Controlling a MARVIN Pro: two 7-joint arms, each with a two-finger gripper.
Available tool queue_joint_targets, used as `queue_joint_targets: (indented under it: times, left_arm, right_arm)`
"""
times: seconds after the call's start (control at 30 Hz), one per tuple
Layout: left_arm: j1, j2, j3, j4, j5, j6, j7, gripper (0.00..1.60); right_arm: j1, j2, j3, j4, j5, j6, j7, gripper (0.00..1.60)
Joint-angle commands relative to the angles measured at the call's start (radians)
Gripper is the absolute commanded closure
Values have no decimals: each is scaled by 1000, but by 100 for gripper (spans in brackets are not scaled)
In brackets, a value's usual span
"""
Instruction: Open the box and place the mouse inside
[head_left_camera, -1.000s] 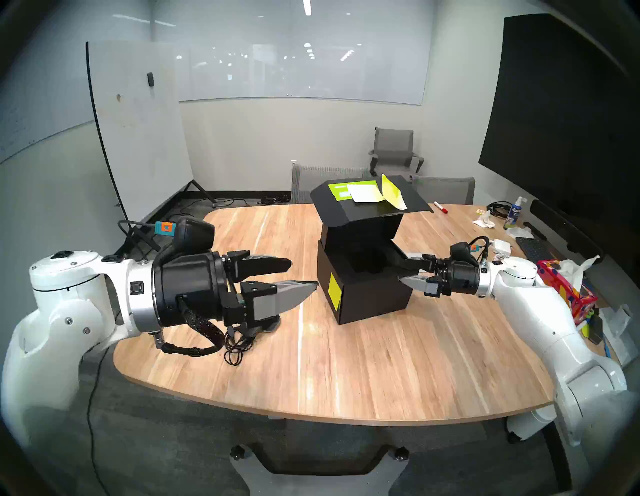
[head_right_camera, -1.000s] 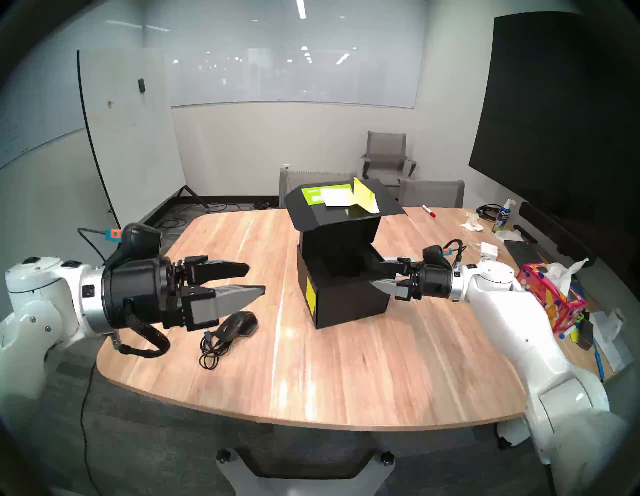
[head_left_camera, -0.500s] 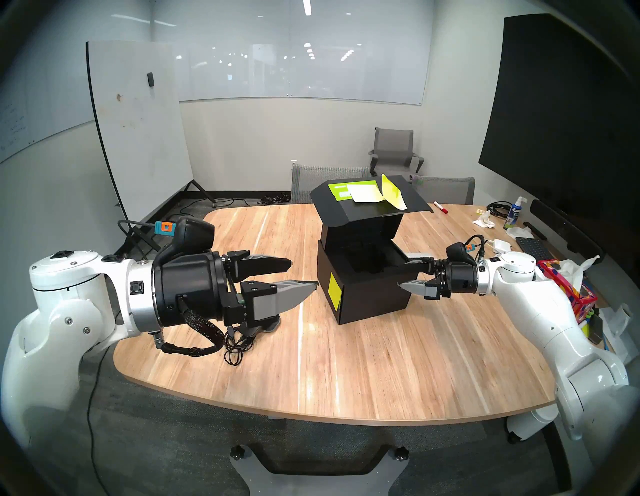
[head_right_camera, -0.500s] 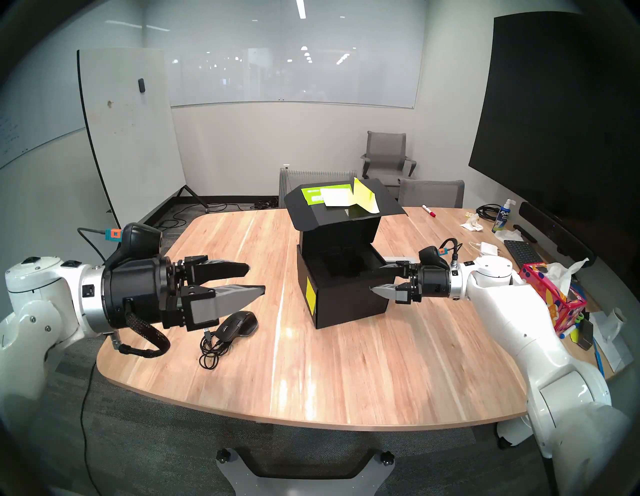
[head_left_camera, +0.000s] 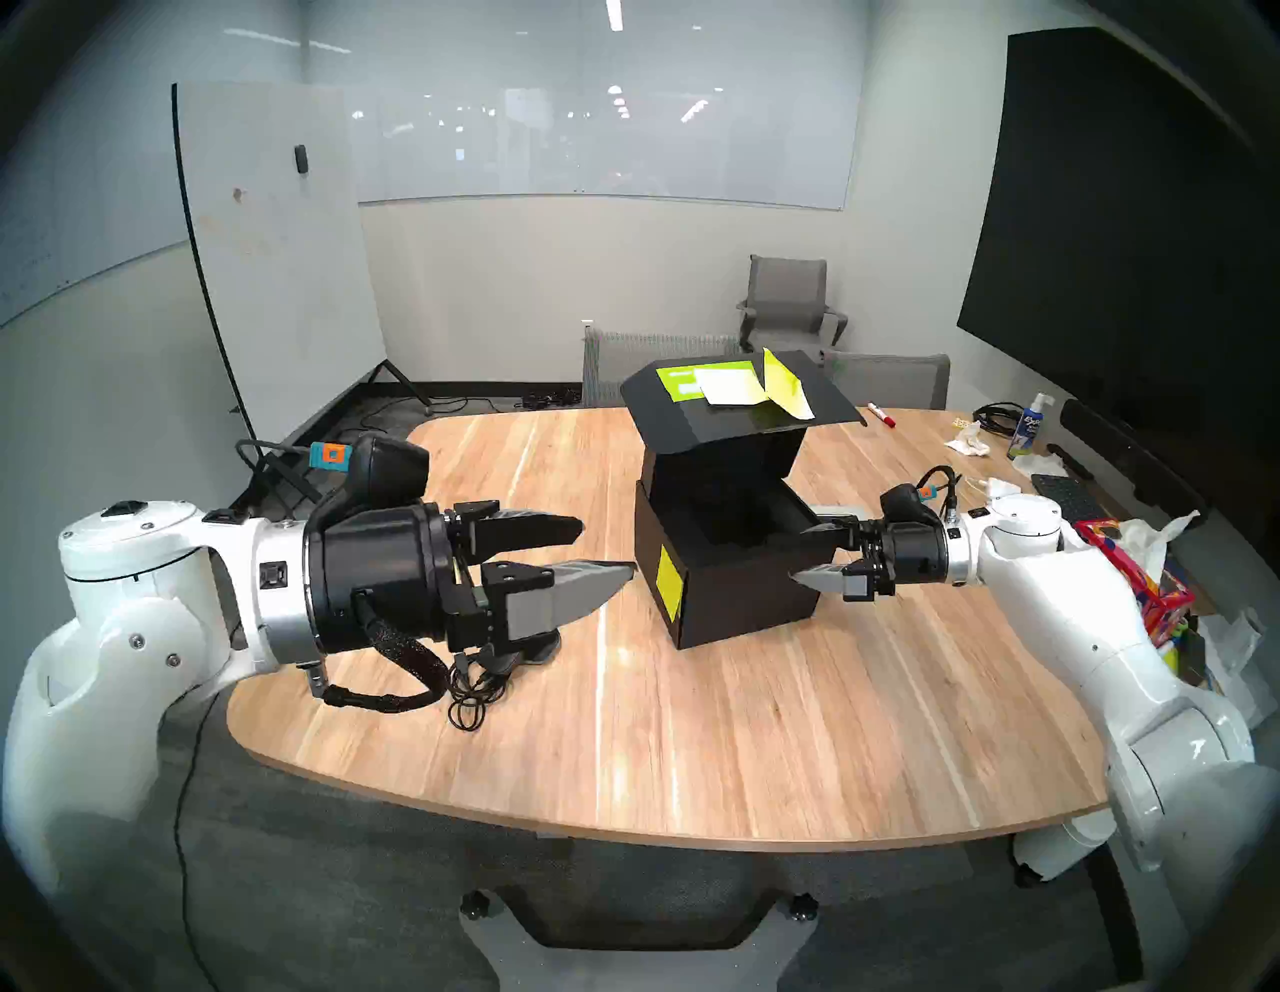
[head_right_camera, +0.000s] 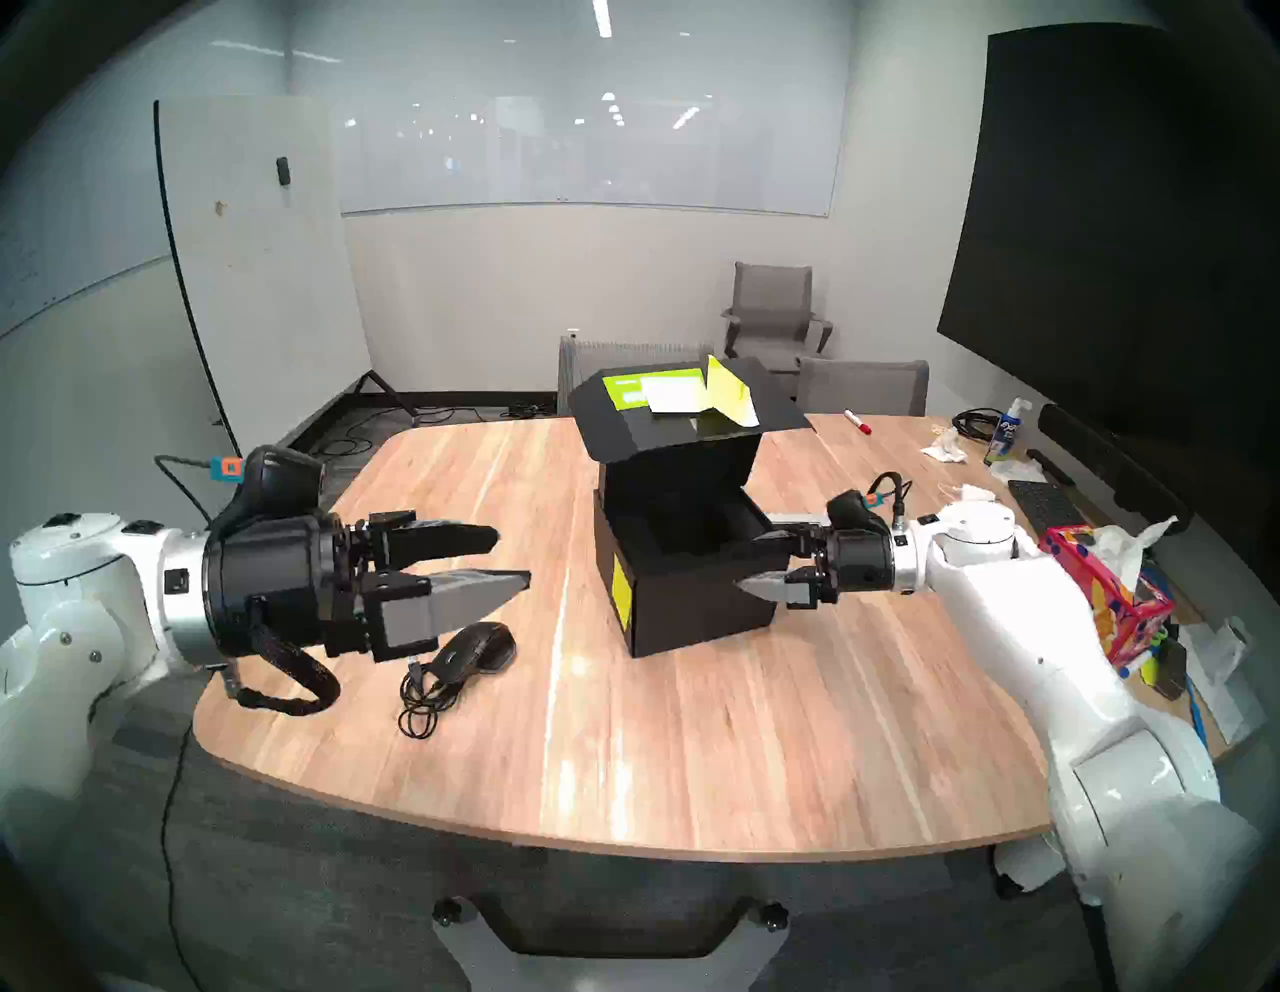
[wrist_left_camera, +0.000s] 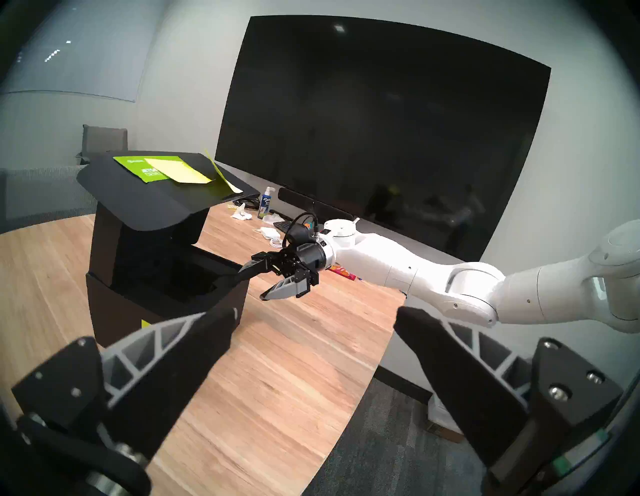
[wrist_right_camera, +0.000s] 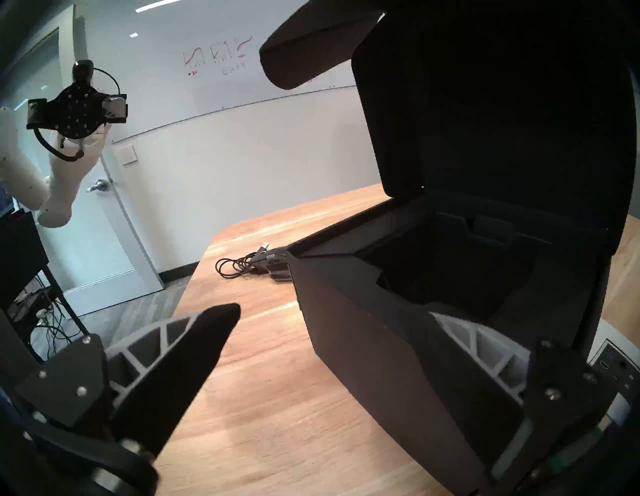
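Observation:
The black box (head_left_camera: 734, 589) (head_right_camera: 692, 596) stands mid-table with its lid (head_left_camera: 734, 409) propped up, showing a dark insert inside. A green label and yellow notes sit on the lid. The black mouse (head_right_camera: 478, 648) (wrist_right_camera: 273, 265) lies on the table left of the box, its coiled cable (head_right_camera: 422, 700) beside it. My left gripper (head_left_camera: 606, 549) (head_right_camera: 512, 555) hovers open well above the mouse, empty. At the box's right wall my right gripper (head_left_camera: 798, 554) (wrist_left_camera: 249, 288) is open: one finger is over the rim, the other outside the wall, holding nothing.
A red floral tissue box (head_left_camera: 1136, 575), a keyboard (head_left_camera: 1067, 495), a white charger (head_left_camera: 997, 485), a spray bottle (head_left_camera: 1028, 433) and a red marker (head_left_camera: 881, 413) crowd the table's right side. Chairs (head_left_camera: 893, 381) stand behind the table and a whiteboard (head_left_camera: 277, 242) at the left.
My right gripper has sunk a little at the box's right wall. The left arm, the box and the mouse have stayed still.

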Motion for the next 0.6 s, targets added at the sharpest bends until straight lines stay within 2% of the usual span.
queue_joint_targets:
  times: [0.0,0.57]
  left_arm:
    - [-1,-1,-5,-7,0,0,2,0]
    - [-2,-4,-5,-7,0,3,2,0]
  right_arm:
    - [42,-13,-6,15,-5,6,19,0]
    - [71,-38,-16,76,-42,1,46,0]
